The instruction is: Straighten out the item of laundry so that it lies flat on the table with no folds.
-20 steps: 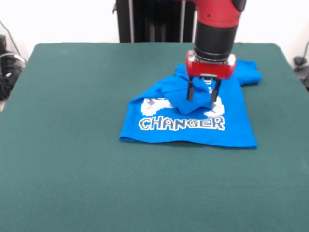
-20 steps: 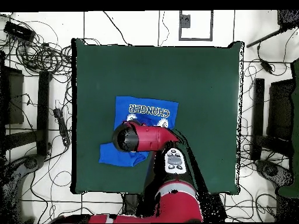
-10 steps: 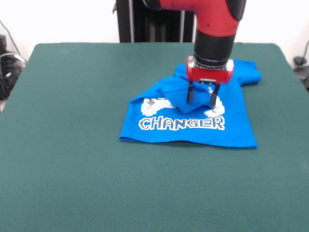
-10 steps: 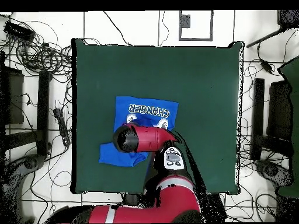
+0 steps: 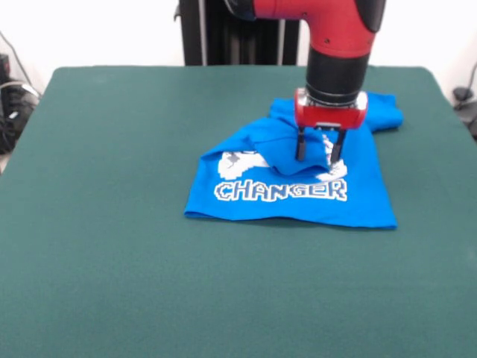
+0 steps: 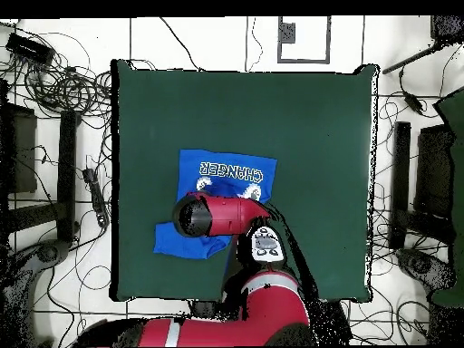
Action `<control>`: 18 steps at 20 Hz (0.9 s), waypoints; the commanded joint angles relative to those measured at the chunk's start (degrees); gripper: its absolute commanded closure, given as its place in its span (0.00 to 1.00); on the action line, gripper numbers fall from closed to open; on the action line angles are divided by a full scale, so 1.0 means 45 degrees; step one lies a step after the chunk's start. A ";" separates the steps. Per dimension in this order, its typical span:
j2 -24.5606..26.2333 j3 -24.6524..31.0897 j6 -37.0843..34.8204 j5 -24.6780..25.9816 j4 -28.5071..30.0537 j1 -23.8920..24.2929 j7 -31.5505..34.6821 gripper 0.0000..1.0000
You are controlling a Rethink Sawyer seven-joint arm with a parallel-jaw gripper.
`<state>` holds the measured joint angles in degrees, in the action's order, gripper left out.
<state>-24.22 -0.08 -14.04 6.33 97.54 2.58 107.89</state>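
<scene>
Laundry (image 5: 298, 190) sits right of centre on the table (image 5: 112, 261), only half flat: you see its near hem smooth, but a flap is folded across the print. Your gripper (image 5: 319, 155) hangs there, jaws parted, holding nothing. The unfolding is left.

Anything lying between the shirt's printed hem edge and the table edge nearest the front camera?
No. In the front view, only bare green table lies between the shirt hem and that edge.
</scene>
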 commanded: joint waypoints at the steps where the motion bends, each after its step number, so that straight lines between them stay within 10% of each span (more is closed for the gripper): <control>1: -0.0192 0.1616 -0.0047 0.0104 -0.0175 -0.0270 0.0921 0.00; 18: 0.0384 0.1228 0.0230 0.0598 -0.0874 0.0129 0.0510 0.00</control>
<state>-24.78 -0.07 -14.04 7.07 96.81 2.70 107.89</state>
